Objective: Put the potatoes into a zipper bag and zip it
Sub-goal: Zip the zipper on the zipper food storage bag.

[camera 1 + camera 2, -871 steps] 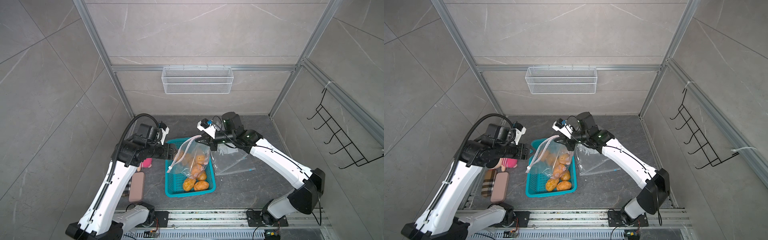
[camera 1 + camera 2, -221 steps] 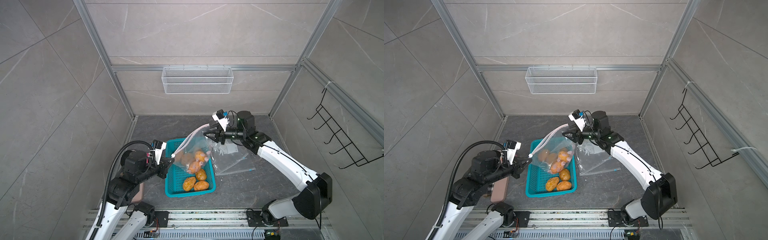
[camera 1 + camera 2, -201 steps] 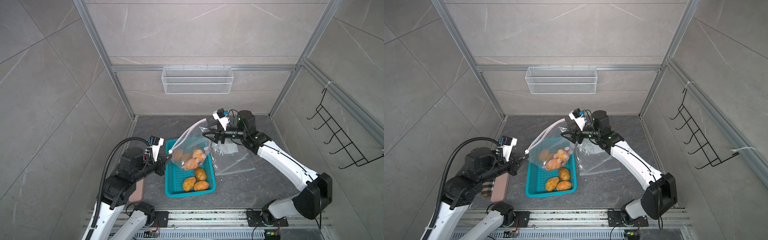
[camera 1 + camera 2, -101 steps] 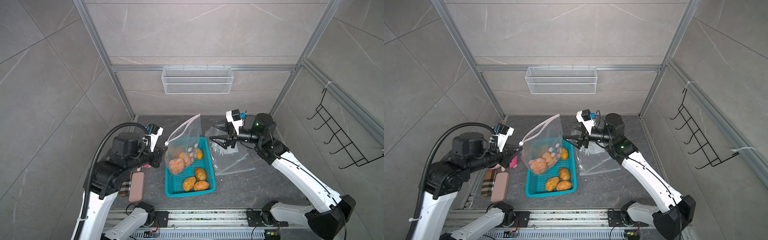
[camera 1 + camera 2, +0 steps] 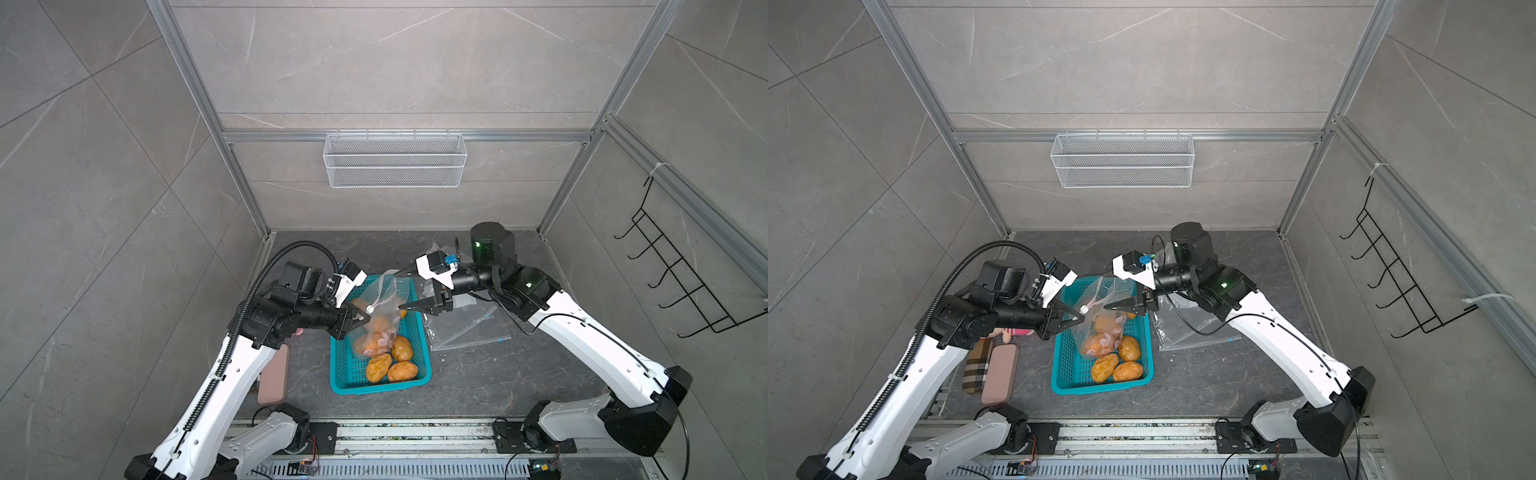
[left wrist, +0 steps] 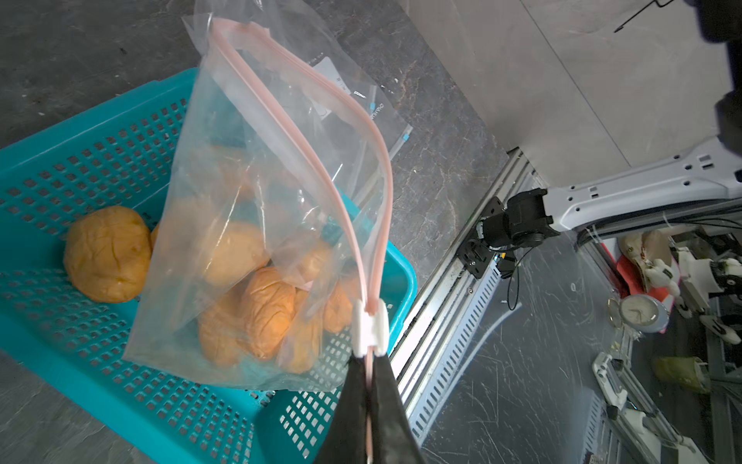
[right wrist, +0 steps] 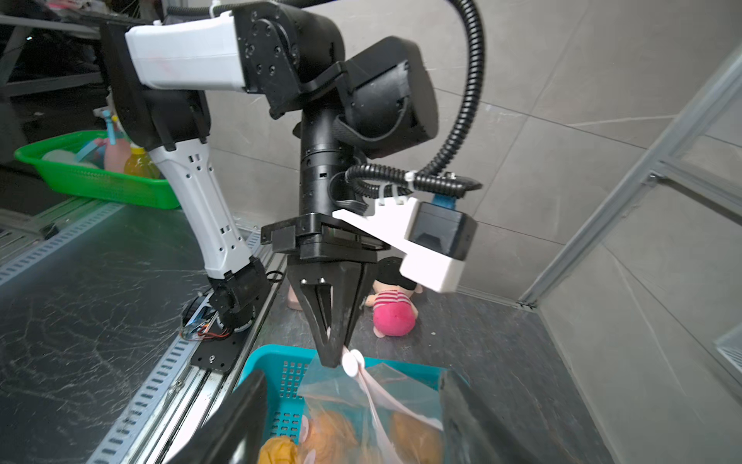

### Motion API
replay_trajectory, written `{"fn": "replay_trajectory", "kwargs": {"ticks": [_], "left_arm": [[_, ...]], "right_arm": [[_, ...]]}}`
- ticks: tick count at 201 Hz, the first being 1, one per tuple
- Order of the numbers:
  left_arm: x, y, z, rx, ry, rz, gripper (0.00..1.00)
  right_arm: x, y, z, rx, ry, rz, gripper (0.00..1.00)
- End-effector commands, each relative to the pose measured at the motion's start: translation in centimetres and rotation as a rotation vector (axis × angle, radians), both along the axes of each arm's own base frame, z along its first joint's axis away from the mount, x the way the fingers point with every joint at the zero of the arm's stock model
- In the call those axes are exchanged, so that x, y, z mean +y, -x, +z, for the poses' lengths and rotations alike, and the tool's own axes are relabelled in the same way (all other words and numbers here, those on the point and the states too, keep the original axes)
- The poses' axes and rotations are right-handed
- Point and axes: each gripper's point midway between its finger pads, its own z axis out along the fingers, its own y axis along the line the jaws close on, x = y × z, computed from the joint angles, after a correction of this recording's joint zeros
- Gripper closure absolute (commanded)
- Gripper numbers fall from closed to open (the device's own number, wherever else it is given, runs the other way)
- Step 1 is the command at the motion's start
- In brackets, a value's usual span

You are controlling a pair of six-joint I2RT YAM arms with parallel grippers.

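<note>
— What did your left claw have hold of?

— My left gripper [image 6: 368, 385] was pinched tight on the rim of the zipper bag [image 6: 249, 193], just behind the white slider [image 6: 370, 327]. The bag hung from that pinch, over the teal basket [image 5: 374, 388].

— And the right one?

— My right gripper [image 5: 400, 290] stood wide, with one finger on each side of the bag's far top corner. It gripped nothing. Whether a fingertip brushed the plastic, I could not tell.

— Was the bag zipped?

— No. Beyond the slider its mouth gaped open.

— Where were the potatoes?

— Several potatoes [image 6: 265, 309] lay bunched in the bottom of the bag. Three loose potatoes [image 5: 401, 348] sat in the basket, at the end nearest my bases, just beside the hanging bag. Whether the bag's bottom rested on the basket floor, I could not tell.
</note>
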Motion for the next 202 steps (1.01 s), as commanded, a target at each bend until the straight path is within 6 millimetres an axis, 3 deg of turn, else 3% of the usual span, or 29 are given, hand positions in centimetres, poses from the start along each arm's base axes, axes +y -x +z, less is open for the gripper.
{"fn": "replay_trajectory", "kwargs": {"ticks": [1, 70, 114, 154, 202], "left_arm": [[-0.7, 0.9, 2.1, -0.071, 0.077, -0.058, 1.0], [-0.5, 1.6, 2.9, -0.085, 0.083, -0.063, 1.0], [-0.5, 1.7, 3.2, -0.081, 0.067, -0.068, 1.0], [-0.4, 1.9, 3.2, -0.087, 0.06, -0.065, 1.0], [-0.2, 2.1, 3.0, -0.098, 0.055, -0.065, 1.0]], "right_arm": [[0.2, 0.7, -2.3, -0.034, 0.1, 0.077, 0.33], [3.3, 0.2, -4.6, -0.026, 0.238, 0.132, 0.39], [4.8, 0.3, -4.8, -0.053, 0.258, 0.178, 0.42], [5.3, 0.6, -6.0, -0.067, 0.322, 0.237, 0.51], [5.3, 1.0, -7.4, -0.087, 0.402, 0.294, 0.53]]}}
